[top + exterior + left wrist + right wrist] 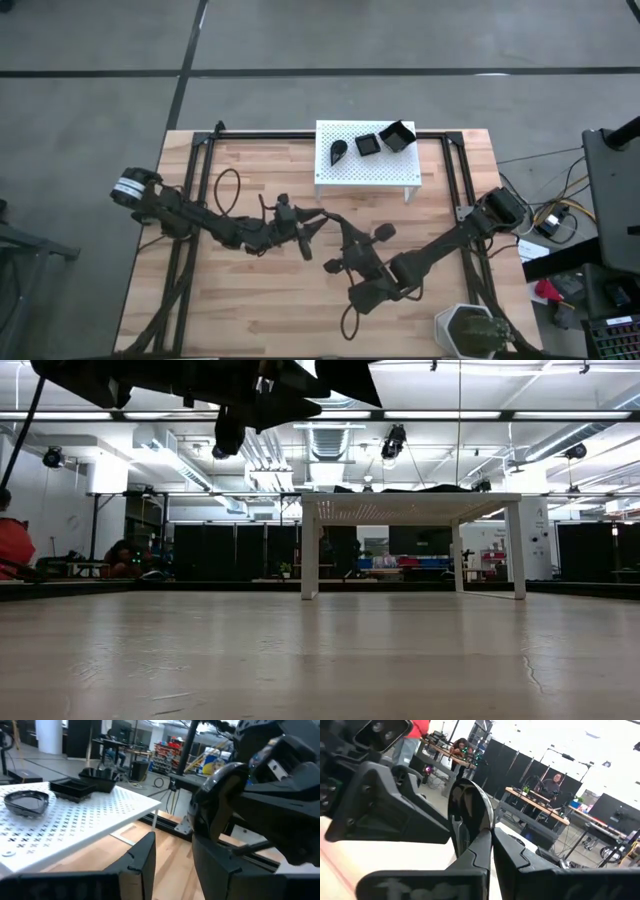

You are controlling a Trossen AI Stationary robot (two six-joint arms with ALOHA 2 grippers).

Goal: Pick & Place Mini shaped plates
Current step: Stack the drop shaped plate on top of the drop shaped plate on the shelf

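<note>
Three mini shaped plates lie on the white perforated stand (365,172) at the table's far side: a teardrop one (338,151) and two square ones (367,144) (397,136). The same plates show in the left wrist view (26,802) (74,788). Over the table's middle my right gripper (490,842) is shut on a further glossy black teardrop plate (468,812). My left gripper (172,862) faces it from the table's left with its fingers apart, close beside that plate. I cannot tell whether it touches the plate. My right gripper pinches the teardrop plate by its lower edge (481,839) between its two fingers. The fingers lie level, pointing toward the table's left. The plate stands on edge above the fingertips, lifted clear of the table.
A white pot with a green plant (470,332) stands at the near right corner. Black frame rails (190,200) run along the table's left and right sides. The stand's legs (310,550) rise from the far part of the table. People sit in the room beyond.
</note>
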